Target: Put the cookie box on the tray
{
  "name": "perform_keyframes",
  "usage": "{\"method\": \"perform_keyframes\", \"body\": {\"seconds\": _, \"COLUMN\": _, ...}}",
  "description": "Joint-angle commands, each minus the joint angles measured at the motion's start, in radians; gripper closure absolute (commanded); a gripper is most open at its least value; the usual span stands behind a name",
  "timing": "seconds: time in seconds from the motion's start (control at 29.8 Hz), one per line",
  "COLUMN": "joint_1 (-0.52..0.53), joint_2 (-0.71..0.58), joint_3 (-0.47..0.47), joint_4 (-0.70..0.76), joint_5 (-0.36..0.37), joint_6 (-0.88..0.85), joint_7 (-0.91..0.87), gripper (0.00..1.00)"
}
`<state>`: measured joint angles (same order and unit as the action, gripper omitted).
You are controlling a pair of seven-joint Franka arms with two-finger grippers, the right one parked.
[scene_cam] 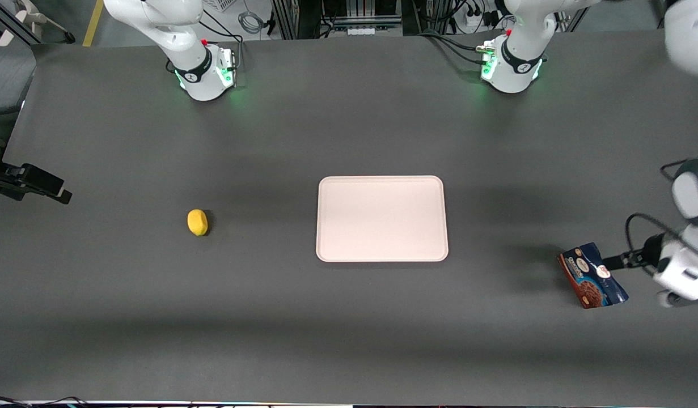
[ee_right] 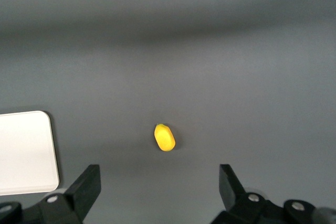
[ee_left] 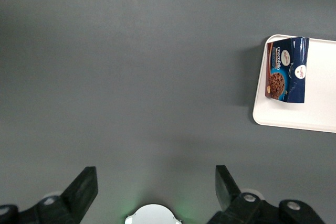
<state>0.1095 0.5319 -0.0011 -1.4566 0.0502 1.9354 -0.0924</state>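
In the front view the dark blue and brown cookie box (scene_cam: pixel 592 276) shows toward the working arm's end of the table, apart from the pale pink tray (scene_cam: pixel 381 219) and a little nearer the front camera. My left gripper (scene_cam: pixel 621 262) hangs from the blurred white arm, and its dark tip shows right beside the box. In the left wrist view the gripper (ee_left: pixel 155 174) is high above bare table, open, with nothing between its fingers (ee_left: pixel 84 187). There the cookie box (ee_left: pixel 287 70) shows flat over a corner of the tray (ee_left: pixel 315 114), far from the fingers.
A small yellow lemon-like object (scene_cam: pixel 197 221) lies toward the parked arm's end, and also shows in the right wrist view (ee_right: pixel 165 137). The working arm's white base (scene_cam: pixel 512 71) glows green, and shows under the gripper in the left wrist view (ee_left: pixel 152 214).
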Motion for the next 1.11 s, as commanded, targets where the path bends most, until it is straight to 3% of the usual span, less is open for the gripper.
{"method": "perform_keyframes", "body": {"seconds": 0.0, "joint_1": 0.002, "joint_2": 0.120, "joint_3": 0.003, "joint_4": 0.050, "joint_5": 0.014, "joint_6": 0.097, "joint_7": -0.004, "gripper": 0.00}}
{"method": "perform_keyframes", "body": {"seconds": 0.3, "joint_1": 0.015, "joint_2": 0.184, "joint_3": 0.016, "joint_4": -0.008, "joint_5": 0.002, "joint_6": 0.285, "joint_7": -0.012, "gripper": 0.00}}
{"method": "perform_keyframes", "body": {"seconds": 0.34, "joint_1": 0.018, "joint_2": 0.184, "joint_3": 0.016, "joint_4": -0.022, "joint_5": 0.002, "joint_6": 0.309, "joint_7": -0.024, "gripper": 0.06}}
{"method": "perform_keyframes", "body": {"seconds": 0.44, "joint_1": 0.018, "joint_2": 0.184, "joint_3": 0.016, "joint_4": -0.034, "joint_5": 0.003, "joint_6": 0.323, "joint_7": -0.078, "gripper": 0.78}}
{"method": "perform_keyframes", "body": {"seconds": 0.47, "joint_1": 0.016, "joint_2": 0.184, "joint_3": 0.016, "joint_4": -0.036, "joint_5": 0.003, "joint_6": 0.321, "joint_7": -0.087, "gripper": 0.93}}
{"method": "perform_keyframes", "body": {"seconds": 0.5, "joint_1": 0.016, "joint_2": 0.184, "joint_3": 0.016, "joint_4": -0.036, "joint_5": 0.003, "joint_6": 0.321, "joint_7": -0.093, "gripper": 1.00}}
{"method": "perform_keyframes", "body": {"seconds": 0.91, "joint_1": 0.013, "joint_2": 0.157, "joint_3": 0.010, "joint_4": -0.030, "joint_5": 0.002, "joint_6": 0.292, "joint_7": -0.112, "gripper": 1.00}}
{"method": "perform_keyframes", "body": {"seconds": 1.07, "joint_1": 0.007, "joint_2": 0.112, "joint_3": 0.004, "joint_4": 0.028, "joint_5": 0.002, "joint_6": 0.166, "joint_7": -0.121, "gripper": 1.00}}
